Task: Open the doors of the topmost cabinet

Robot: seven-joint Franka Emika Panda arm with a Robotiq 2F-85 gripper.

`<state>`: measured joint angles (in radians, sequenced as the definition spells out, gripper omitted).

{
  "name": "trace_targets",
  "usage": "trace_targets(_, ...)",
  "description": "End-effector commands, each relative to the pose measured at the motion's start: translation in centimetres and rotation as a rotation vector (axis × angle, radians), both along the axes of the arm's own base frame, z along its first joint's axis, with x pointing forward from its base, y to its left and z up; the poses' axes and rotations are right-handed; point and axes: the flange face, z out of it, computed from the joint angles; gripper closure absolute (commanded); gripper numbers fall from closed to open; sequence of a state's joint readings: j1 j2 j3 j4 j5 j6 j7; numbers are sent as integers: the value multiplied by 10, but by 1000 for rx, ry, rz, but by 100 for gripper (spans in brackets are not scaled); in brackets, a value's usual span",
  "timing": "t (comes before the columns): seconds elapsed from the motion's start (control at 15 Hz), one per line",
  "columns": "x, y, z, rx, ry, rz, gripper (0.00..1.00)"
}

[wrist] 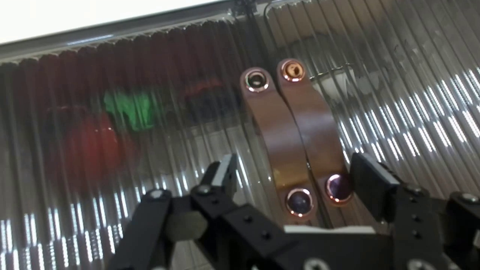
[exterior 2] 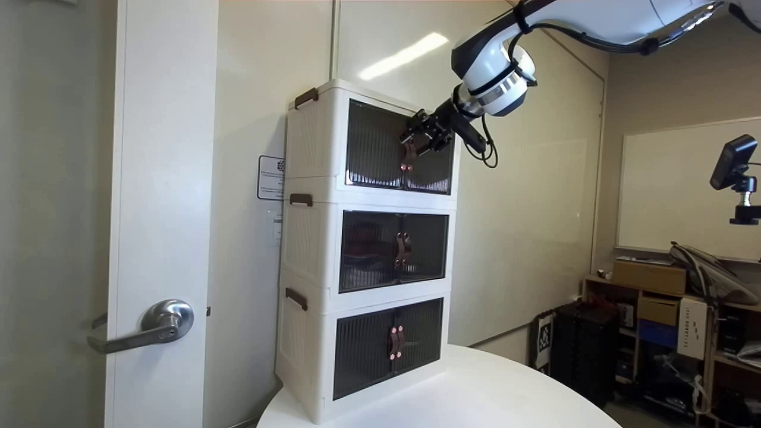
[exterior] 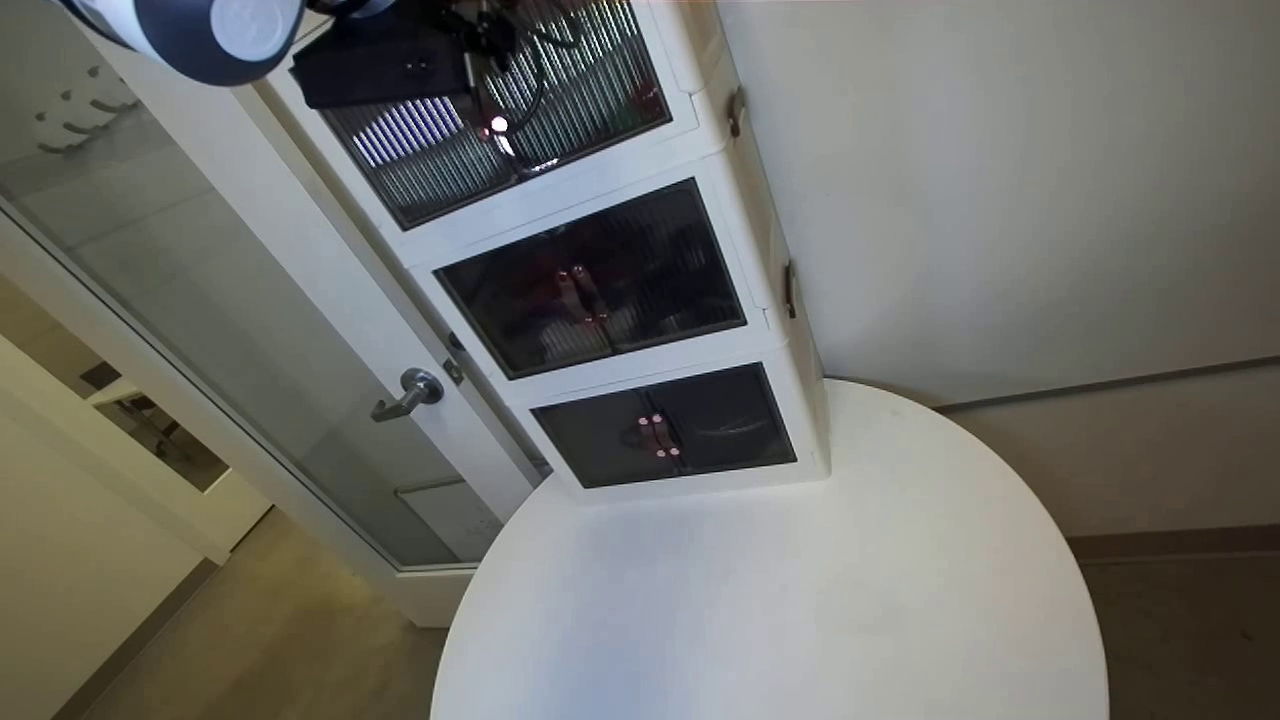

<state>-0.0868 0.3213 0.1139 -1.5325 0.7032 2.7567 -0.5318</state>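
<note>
Jaws stand apart; striped grey doors [exterior 2: 377, 145] seem closed.

Looks like a robotics lab in an office-style room. Going by: robot arm [exterior 2: 490, 65], mounted camera [exterior 2: 734, 161], whiteboard [exterior 2: 689, 187], shelving [exterior 2: 711, 359] stacked with boxes [exterior 2: 648, 277], glass-paned door [exterior: 260, 340] with metal lever handle [exterior: 410, 393].

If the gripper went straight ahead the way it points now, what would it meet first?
Probably the brown strap handles on the doors of the topmost cabinet: in the wrist view they show between the open jaws of the gripper. Depth is unclear, so the jaws might touch a striped pane first.
</note>
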Motion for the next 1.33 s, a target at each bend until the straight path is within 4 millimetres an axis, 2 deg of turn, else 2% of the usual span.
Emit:
trace_targets(0.0, 6, -2, 7, 1, -37, -1, 54)
trace_targets(0.2, 4, -1, 9, 1, -35, 0, 74)
trace_targets(0.33, 3, -2, 8, 2, -31, -3, 79)
trace_targets(1.27, -8, -22, 5, 7, 9, -46, 79)
